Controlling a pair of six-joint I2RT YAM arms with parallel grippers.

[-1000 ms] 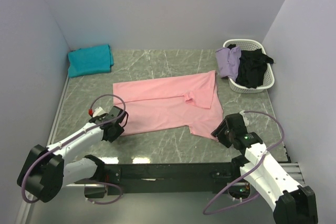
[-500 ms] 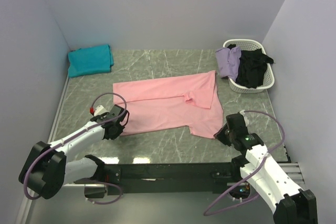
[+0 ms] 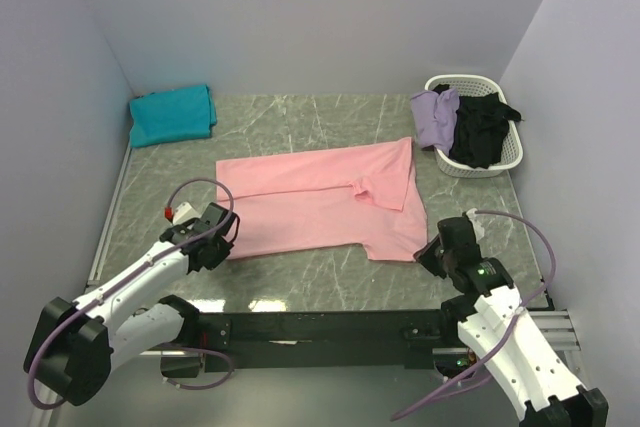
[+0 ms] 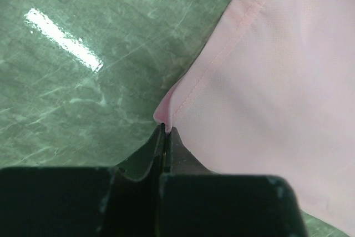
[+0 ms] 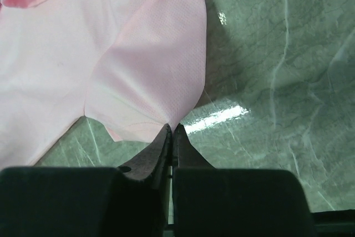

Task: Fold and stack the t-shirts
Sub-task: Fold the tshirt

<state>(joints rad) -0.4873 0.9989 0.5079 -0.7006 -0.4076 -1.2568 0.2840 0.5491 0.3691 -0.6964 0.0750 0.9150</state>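
- The left hand [image 3: 226, 242] is sitting at the near left of the desk [image 3: 300, 117], at about 8 o'clock from the desk's middle. Its fingers are pressed together and are pinching the stitched hem at the near left corner of the pink t-shirt [image 3: 320, 202]. In the left wrist view the hand [image 4: 165, 131] is lifting that hem into a small peak.
- The right hand [image 3: 432, 252] is sitting at about 4 o'clock, its fingers closed on the tip of a short sleeve. The right wrist view is showing the hand [image 5: 172, 130] meeting the sleeve's rounded edge.
- The pink t-shirt [image 5: 83, 54] is lying flat across the middle of the desk. It is a light pink, fine-textured cloth [image 4: 266, 81], with its far edge folded over towards the near side and its collar lying at about 3 o'clock.
- A teal t-shirt [image 3: 172, 114] is lying folded in the far left corner, at 10 o'clock, well apart from the pink one.
- A white basket [image 3: 450, 79] is standing at 2 o'clock, holding a lavender t-shirt [image 3: 435, 117] that is draping over its rim and a crumpled black t-shirt [image 3: 480, 132].
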